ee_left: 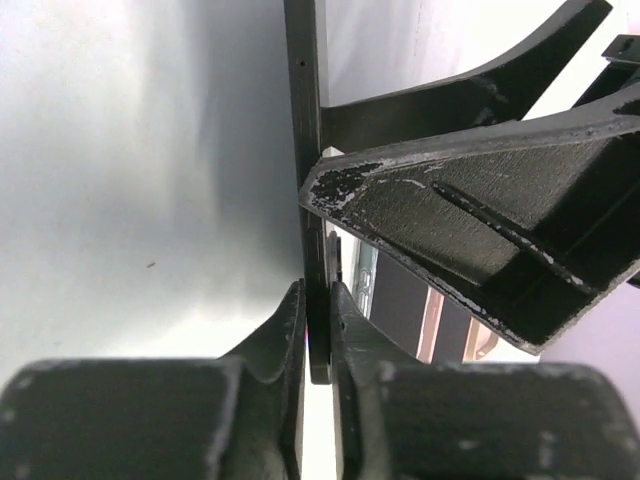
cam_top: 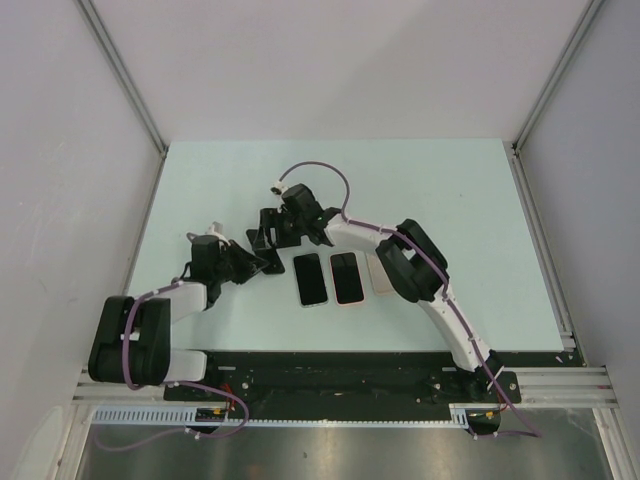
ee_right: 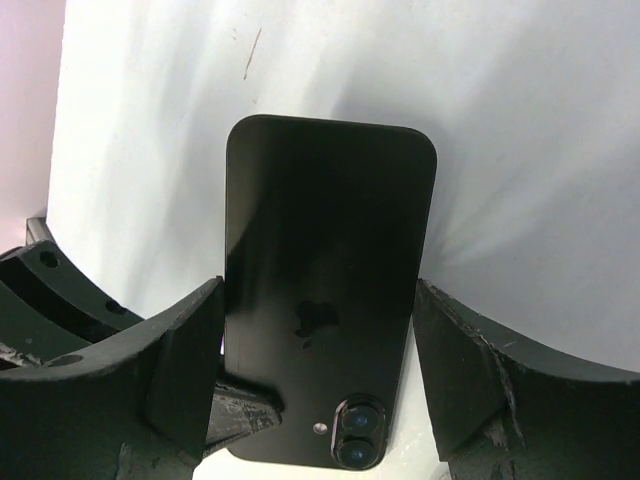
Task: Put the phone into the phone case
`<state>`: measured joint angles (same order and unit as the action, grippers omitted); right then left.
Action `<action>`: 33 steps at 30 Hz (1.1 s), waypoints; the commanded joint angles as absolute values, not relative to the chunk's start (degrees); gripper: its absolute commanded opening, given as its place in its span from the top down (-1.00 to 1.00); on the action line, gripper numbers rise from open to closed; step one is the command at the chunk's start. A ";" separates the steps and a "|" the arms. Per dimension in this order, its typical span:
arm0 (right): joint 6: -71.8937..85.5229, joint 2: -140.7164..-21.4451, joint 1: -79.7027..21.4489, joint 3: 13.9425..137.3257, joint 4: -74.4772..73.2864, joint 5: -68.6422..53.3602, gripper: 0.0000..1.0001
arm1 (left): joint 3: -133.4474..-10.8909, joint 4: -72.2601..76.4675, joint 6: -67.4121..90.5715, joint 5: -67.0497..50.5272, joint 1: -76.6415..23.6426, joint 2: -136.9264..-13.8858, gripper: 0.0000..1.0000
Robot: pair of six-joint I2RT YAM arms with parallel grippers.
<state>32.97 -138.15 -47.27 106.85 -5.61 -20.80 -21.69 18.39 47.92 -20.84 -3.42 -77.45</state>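
A black phone (ee_right: 320, 250) is held tilted above the table, its back and twin camera lenses facing the right wrist camera. My left gripper (ee_left: 318, 300) is shut on the phone's lower end, pinching its thin edge (ee_left: 305, 120) across front and back. My right gripper (ee_right: 318, 288) has one finger against each long side of the phone; its fingers (ee_left: 480, 240) show in the left wrist view. In the top view both grippers, left (cam_top: 255, 262) and right (cam_top: 268, 232), meet left of centre. A dark slab with a pale rim (cam_top: 310, 278) and one with a pink rim (cam_top: 347, 277) lie flat; I cannot tell which is the case.
A pale pink flat piece (cam_top: 377, 270) lies beside the two slabs, partly under the right arm (cam_top: 410, 262). The mint table (cam_top: 450, 190) has white walls on the left, back and right. A black rail (cam_top: 330, 372) runs along the near edge.
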 commanded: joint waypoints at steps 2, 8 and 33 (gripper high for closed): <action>32.70 -133.26 -45.53 104.24 -10.81 -25.84 -0.38 | -24.60 16.00 44.48 -21.44 -2.99 -73.13 0.91; 27.70 -128.59 -40.88 103.10 -11.25 -30.66 -0.60 | -28.55 10.38 40.44 -27.15 -2.99 -67.51 1.00; -50.25 -91.23 -42.09 37.81 63.33 -17.77 -0.55 | -41.84 -9.23 48.07 -60.90 -3.08 -59.59 1.00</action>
